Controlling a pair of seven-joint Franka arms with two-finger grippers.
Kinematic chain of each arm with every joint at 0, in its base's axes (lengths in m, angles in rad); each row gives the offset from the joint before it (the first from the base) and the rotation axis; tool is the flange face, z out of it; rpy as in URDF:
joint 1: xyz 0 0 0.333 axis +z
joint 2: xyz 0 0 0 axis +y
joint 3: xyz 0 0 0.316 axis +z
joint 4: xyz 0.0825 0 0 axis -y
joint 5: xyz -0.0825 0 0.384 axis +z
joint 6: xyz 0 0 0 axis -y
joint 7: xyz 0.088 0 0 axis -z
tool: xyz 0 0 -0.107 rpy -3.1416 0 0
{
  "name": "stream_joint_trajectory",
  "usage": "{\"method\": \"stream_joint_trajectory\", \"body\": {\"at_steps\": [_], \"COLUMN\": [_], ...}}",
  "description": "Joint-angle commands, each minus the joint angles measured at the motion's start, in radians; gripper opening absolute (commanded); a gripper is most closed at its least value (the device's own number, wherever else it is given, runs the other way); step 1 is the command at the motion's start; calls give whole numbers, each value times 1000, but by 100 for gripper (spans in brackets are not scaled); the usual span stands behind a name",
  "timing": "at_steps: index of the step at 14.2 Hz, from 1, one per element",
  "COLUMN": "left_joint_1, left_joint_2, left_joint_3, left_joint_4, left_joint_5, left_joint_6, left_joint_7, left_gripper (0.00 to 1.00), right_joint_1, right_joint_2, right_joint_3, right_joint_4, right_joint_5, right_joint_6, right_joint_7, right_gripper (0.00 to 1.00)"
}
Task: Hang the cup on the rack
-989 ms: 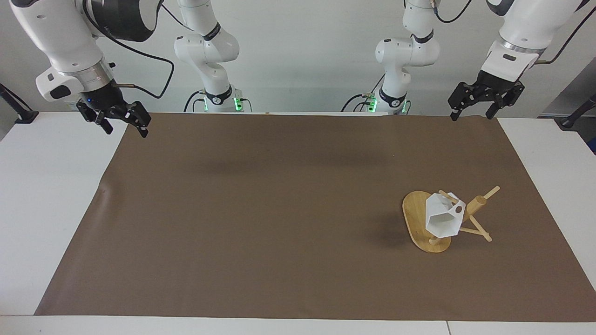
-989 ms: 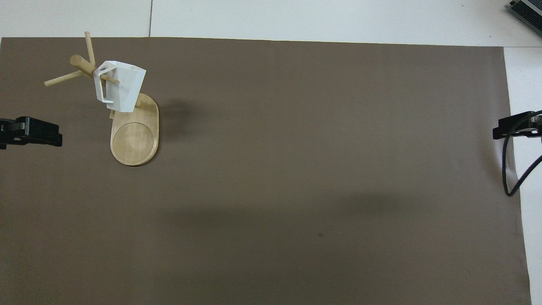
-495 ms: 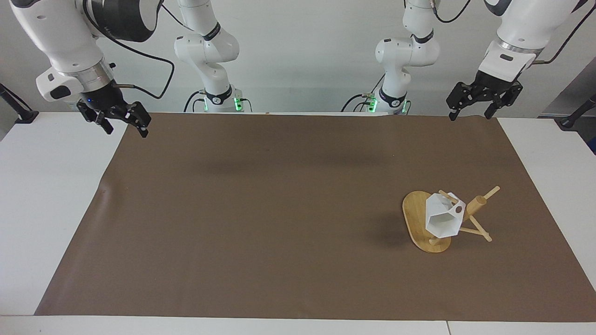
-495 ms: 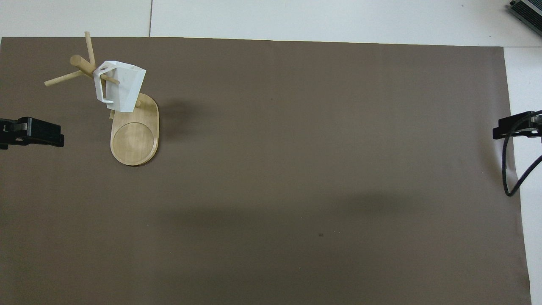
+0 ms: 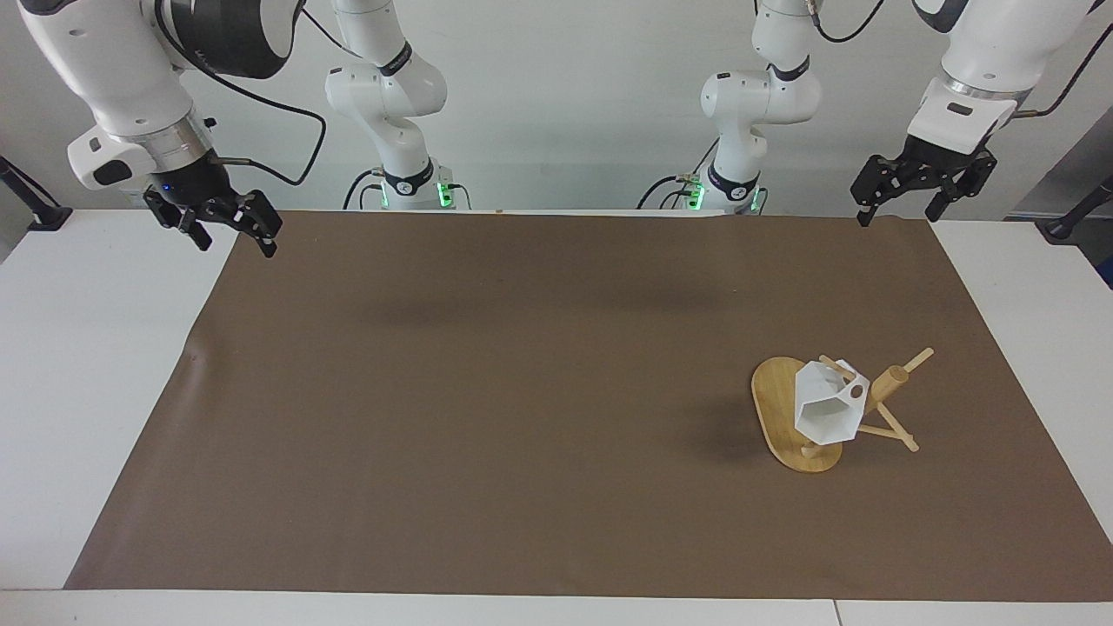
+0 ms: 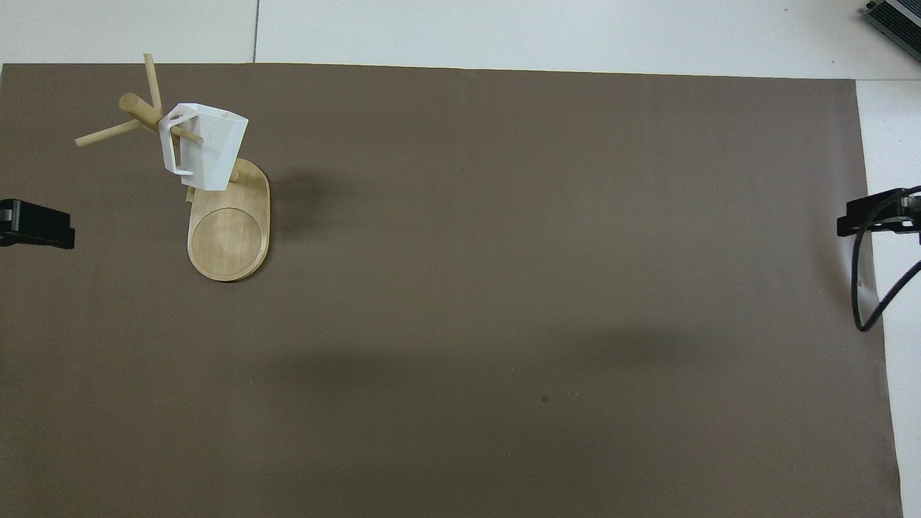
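Observation:
The white faceted cup hangs by its handle on a peg of the bamboo rack, toward the left arm's end of the table. In the overhead view the cup hangs tilted over the rack's oval base. My left gripper is open and empty, up in the air over the middle of the mat's left-arm end, apart from the rack. It shows at the overhead view's edge. My right gripper is open and empty over the middle of the mat's other end, and that arm waits.
A brown mat covers most of the white table. A black cable loops down from the right arm. Two more white arms stand at the robots' edge of the table.
My left gripper has drawn back toward the left arm's end of the table. The cup, the rack and the right gripper have not moved.

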Motion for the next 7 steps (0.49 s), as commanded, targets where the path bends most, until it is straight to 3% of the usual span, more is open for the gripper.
{"method": "stream_joint_trajectory", "body": {"at_steps": [1,7], "left_joint_1": [5,5], "left_joint_2": [4,0], "left_joint_3": [-7,-7], "left_joint_4": [4,-10], "left_joint_5": [12,12], "left_joint_6": [46,48], "left_joint_7": [-55,-51], "left_gripper": [100,100], "right_joint_1": [1,1], "right_joint_2": [-29,-29], "right_joint_3": [-4,-4], "right_joint_4": [-28,-28], "right_joint_5": [18,18], "right_joint_6": [-7,-7], "right_joint_7": [14,14], "right_gripper": [100,100]}}
